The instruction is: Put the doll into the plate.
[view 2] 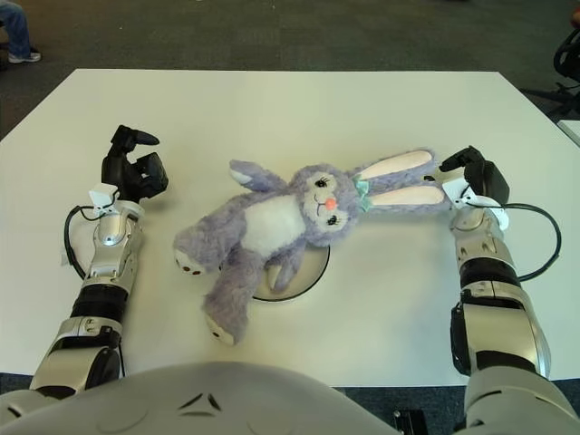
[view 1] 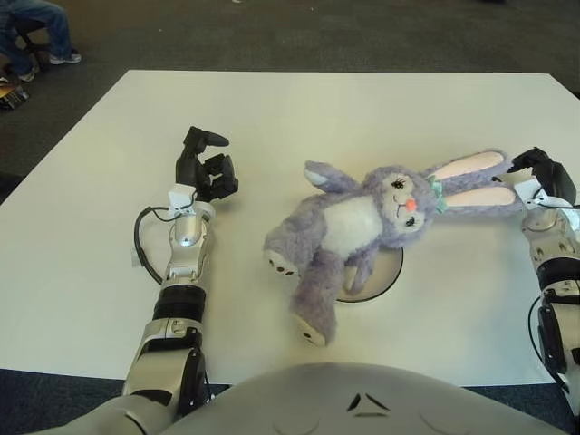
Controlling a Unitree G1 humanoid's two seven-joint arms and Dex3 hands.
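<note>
A purple plush bunny doll [view 1: 353,227] lies face up across a small white plate [view 1: 385,276] in the middle of the white table [view 1: 299,109]. Its body hides most of the plate; only the front right rim shows. Its long pink-lined ears [view 1: 476,181] stretch to the right. My right hand [view 1: 541,170] sits at the ear tips, fingers relaxed with nothing between them. Well to the left of the doll and apart from it, my left hand [view 1: 207,165] holds nothing, its fingers loosely bent.
A black cable [view 1: 140,240] loops beside my left forearm. Dark carpet surrounds the table. A person's legs [view 1: 36,27] show at the far left, and part of a chair [view 2: 569,54] at the far right.
</note>
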